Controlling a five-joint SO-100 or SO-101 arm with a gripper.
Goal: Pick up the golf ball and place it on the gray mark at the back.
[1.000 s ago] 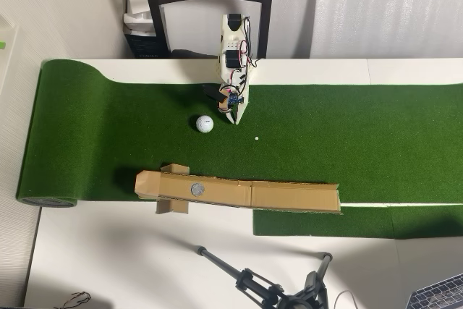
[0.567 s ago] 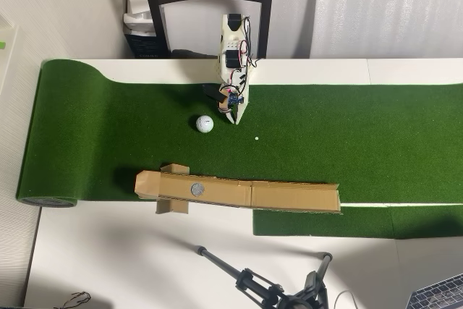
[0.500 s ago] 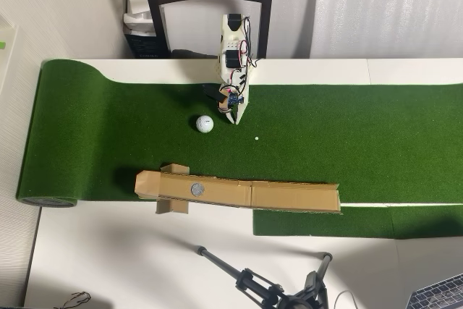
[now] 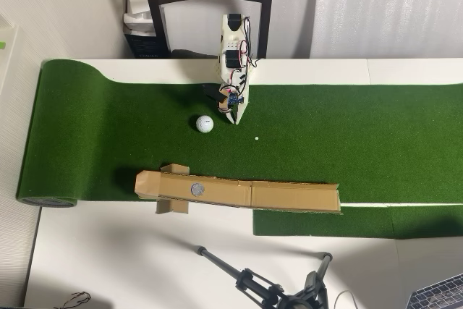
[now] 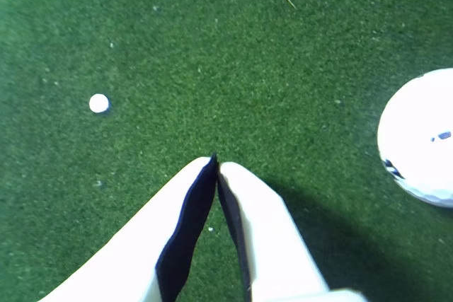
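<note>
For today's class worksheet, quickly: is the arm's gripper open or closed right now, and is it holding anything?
Gripper: closed, tips together, holding nothing; the golf ball lies free on the turf beside it.

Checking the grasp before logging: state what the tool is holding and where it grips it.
Nothing is held. The tool has its tips closed together over bare turf, and the golf ball lies apart from it, untouched.

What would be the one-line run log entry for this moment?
gripper shut, empty, above turf | golf ball beside it, untouched | gray mark on cardboard, bare
</note>
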